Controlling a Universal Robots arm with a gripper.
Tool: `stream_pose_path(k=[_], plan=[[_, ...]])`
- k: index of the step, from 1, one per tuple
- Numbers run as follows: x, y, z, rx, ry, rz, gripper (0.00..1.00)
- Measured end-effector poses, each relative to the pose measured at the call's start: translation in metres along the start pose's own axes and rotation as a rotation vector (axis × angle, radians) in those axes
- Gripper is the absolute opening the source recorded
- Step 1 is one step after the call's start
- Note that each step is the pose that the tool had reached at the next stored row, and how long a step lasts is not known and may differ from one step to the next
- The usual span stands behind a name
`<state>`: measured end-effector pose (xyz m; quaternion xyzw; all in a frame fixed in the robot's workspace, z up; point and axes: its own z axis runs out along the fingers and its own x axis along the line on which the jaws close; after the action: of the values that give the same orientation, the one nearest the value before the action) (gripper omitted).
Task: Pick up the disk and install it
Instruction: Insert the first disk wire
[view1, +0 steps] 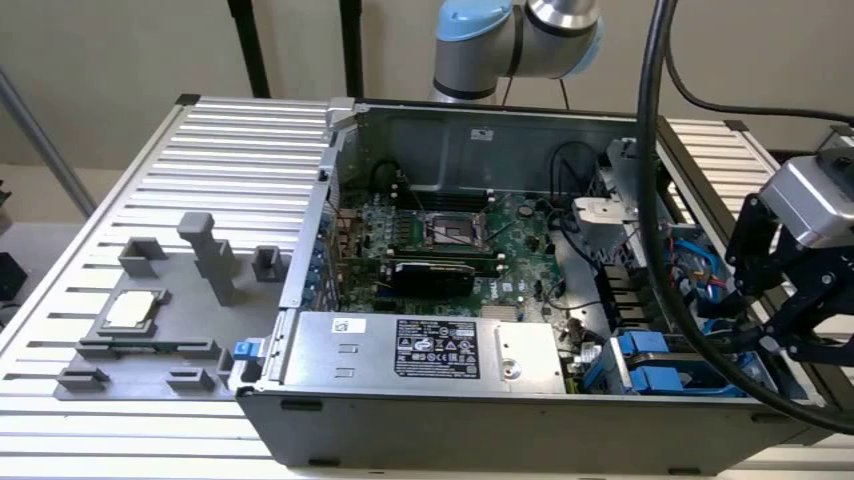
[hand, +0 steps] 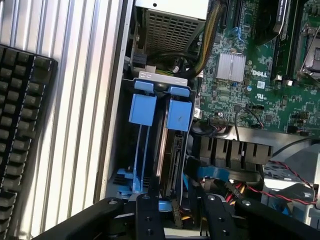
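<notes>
The exterior view takes in the whole open grey metal computer case (view1: 534, 400) on the ribbed table (view1: 160, 140), with the black gripper (view1: 801, 330) hanging over its right edge. The wrist view looks straight down into the drive bay, where the silver-grey disk in its bright blue plastic carrier (hand: 172, 150) stands on edge in a slot beside a second blue carrier (hand: 141, 107). The black fingers (hand: 145, 217) stand apart just above the disk, holding nothing
</notes>
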<state>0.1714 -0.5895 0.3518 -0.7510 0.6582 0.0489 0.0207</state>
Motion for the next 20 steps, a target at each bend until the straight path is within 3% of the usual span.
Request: stream_pose_path(k=[6,11,16,20], plan=[[0.0003,-0.0010,0.0015,0.0130,-0.0059,-0.030,1.00],[0.0006,-0.0010,0.0033,0.0245,-0.0166,-0.047,1.00],[0.0008,-0.0011,0.0050,0.0318,-0.0226,-0.059,1.00],[0.0009,-0.0011,0.0052,0.0340,-0.0267,-0.065,1.00]])
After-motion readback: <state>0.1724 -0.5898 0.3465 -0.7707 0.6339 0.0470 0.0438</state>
